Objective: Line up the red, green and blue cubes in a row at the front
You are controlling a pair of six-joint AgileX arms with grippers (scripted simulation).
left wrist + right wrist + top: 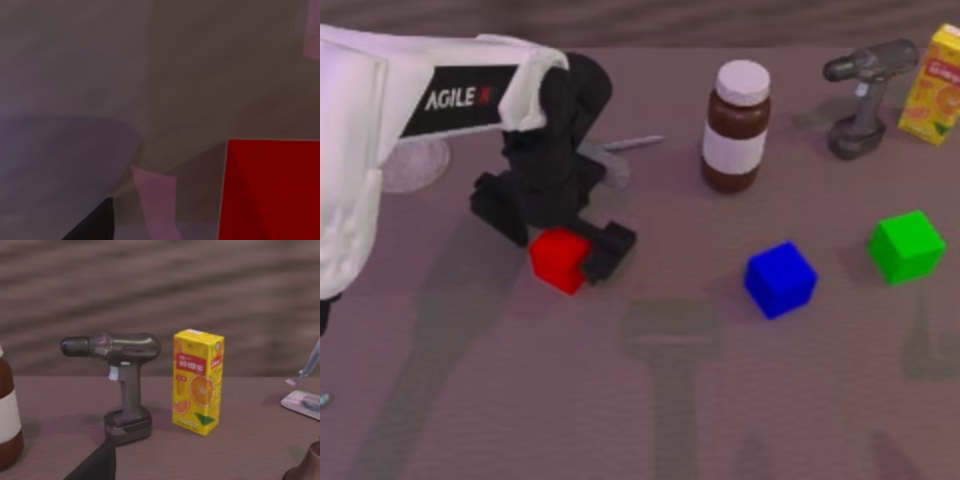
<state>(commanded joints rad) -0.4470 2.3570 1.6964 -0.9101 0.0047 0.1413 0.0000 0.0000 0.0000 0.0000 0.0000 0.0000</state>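
Fingers of left gripper (565, 258) straddling red cube (560, 260) — grip unclear, cube half hidden, right arm unseen.

Dim, even light; soft shadows streak the table (650, 420).

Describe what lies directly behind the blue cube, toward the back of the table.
Behind the blue cube stands the brown jar, upright with a white lid, apart from it with bare table between. Whatever is behind the jar itself is hidden in the top view.

White left arm (380, 110) bears a black "AGILEX" band and black gripper (565, 245).
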